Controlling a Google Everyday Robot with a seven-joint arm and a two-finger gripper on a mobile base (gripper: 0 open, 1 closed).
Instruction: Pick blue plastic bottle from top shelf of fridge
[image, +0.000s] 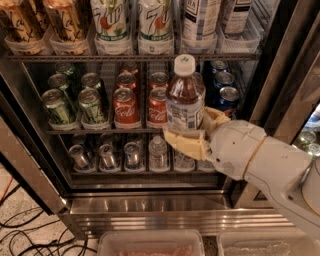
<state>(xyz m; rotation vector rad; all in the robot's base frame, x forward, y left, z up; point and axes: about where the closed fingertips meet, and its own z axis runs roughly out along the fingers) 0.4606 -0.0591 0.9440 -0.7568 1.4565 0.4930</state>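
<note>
Jaws are clamped around the lower half of the blue plastic bottle (185, 92), one cream finger across the front of the label, the other behind it. The gripper (193, 129) hangs just outside the fridge (150, 206), level with the middle rack. The bottle stands upright, white cap just under the top shelf (75, 58), in front of the red cola cans (126, 104) and blue cans (226, 94). The 7up bottles (131, 22) sit up top and the green cans (60, 104) off to the left.

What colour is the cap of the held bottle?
Cap: white, green mark; camera view. Gripper holds bottle before the fridge.
</note>
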